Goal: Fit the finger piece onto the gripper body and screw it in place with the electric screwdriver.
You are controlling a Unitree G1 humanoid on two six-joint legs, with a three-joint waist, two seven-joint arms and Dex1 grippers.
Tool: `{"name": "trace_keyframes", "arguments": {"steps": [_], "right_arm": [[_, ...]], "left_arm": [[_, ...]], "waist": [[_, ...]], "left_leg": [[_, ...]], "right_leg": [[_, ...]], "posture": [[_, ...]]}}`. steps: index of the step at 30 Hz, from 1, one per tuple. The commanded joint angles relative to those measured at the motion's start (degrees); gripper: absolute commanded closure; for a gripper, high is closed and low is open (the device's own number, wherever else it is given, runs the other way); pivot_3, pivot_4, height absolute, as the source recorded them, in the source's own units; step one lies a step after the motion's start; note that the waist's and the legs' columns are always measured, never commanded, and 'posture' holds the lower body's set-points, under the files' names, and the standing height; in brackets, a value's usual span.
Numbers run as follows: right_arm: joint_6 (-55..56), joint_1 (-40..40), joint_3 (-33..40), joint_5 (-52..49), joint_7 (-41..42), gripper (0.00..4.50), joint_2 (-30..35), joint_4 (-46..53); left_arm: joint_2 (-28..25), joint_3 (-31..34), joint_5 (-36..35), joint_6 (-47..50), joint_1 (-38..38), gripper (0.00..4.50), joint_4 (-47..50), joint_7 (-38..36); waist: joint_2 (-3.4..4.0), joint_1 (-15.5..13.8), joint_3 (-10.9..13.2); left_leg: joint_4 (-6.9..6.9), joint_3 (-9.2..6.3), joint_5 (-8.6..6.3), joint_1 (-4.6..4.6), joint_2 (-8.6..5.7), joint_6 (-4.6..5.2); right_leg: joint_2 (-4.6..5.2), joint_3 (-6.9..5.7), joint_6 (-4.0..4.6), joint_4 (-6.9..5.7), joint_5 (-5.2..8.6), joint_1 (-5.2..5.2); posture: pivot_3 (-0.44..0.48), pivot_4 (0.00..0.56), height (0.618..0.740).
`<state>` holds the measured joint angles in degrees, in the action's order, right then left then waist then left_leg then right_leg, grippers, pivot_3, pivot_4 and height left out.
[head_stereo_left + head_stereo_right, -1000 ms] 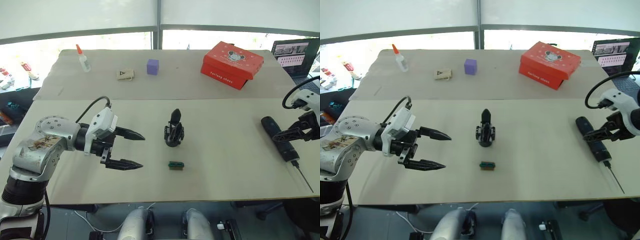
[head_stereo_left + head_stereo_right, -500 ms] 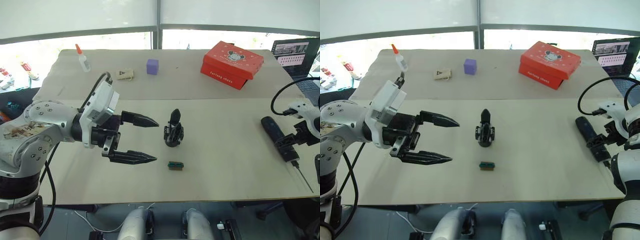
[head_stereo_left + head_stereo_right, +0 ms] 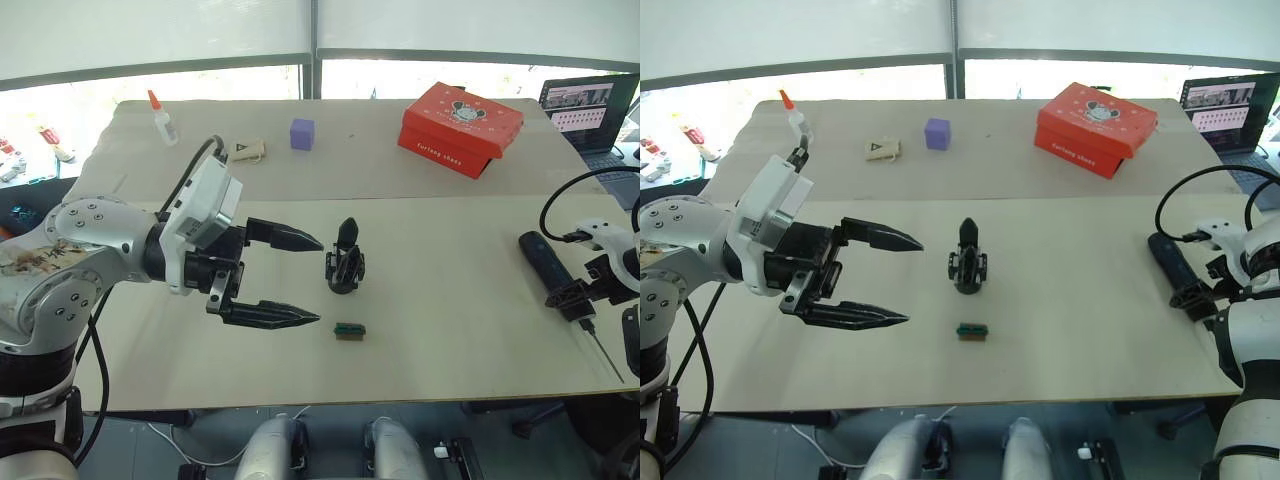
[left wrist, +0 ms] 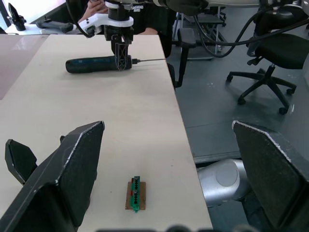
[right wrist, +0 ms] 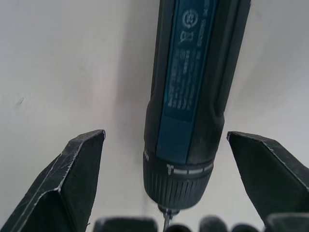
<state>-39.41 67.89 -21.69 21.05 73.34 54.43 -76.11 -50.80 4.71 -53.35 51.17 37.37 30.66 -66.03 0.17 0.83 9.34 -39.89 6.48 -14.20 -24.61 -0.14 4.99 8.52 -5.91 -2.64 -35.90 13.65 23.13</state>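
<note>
Left wrist view only partly shows the gripper body [image 4: 19, 159].

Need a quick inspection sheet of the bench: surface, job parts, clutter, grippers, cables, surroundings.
Surface: light table, a seam across the middle.
Job's things: gripper body upright mid-table; electric screwdriver lying at the right edge, bit over the front; finger piece not identified.
Clutter: green-topped block in front of the gripper body; red box, purple cube, glue bottle, small tan tag at the back.
Grippers: left gripper open, left of the gripper body; right gripper open, straddling the screwdriver.
Cables: black cable on the left wrist.
Surroundings: laptop far right, office chairs.
</note>
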Motion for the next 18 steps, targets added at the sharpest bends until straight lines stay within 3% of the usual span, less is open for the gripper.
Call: {"name": "trace_keyframes", "arguments": {"steps": [1,7,14,18], "right_arm": [[-0.60,-0.82,1.29,-0.14,-1.49,0.54,-0.26,-0.39],[0.44,-2.28,0.77,0.97,-1.36,2.54,-1.00,-0.23],[2.17,-2.54,1.36,0.49,-0.69,2.58,-0.95,0.16],[11.87,-3.14,2.90,-1.27,2.54,2.58,0.31,2.48]], "left_arm": [[-0.95,-0.28,0.37,-1.64,1.45,0.00,0.69,-0.50],[-1.42,-0.92,0.49,-1.88,2.47,0.00,0.03,-0.56],[-1.57,-1.11,0.57,-2.05,2.58,0.00,-0.29,-0.57],[-1.53,-1.43,1.21,-2.64,1.44,0.00,-0.54,-0.99]], "waist": [[0.00,0.00,0.00],[0.00,0.08,0.00],[0.00,0.06,0.00],[-0.01,0.20,0.00]], "left_leg": [[0.00,0.00,0.00,0.00,0.00,0.00],[0.00,0.01,0.00,0.03,0.02,0.00],[0.01,0.02,0.00,0.08,0.02,-0.01],[0.02,0.03,0.00,0.13,0.02,-0.01]], "right_leg": [[-0.01,0.00,0.00,0.00,0.00,0.00],[-0.05,0.03,0.00,0.01,0.00,-0.01],[-0.05,0.06,0.00,0.00,0.00,-0.04],[-0.06,0.08,0.00,0.01,0.00,-0.07]], "posture": [[0.000,0.150,0.740],[0.000,0.150,0.740],[0.000,0.150,0.740],[0.000,0.150,0.740]]}}
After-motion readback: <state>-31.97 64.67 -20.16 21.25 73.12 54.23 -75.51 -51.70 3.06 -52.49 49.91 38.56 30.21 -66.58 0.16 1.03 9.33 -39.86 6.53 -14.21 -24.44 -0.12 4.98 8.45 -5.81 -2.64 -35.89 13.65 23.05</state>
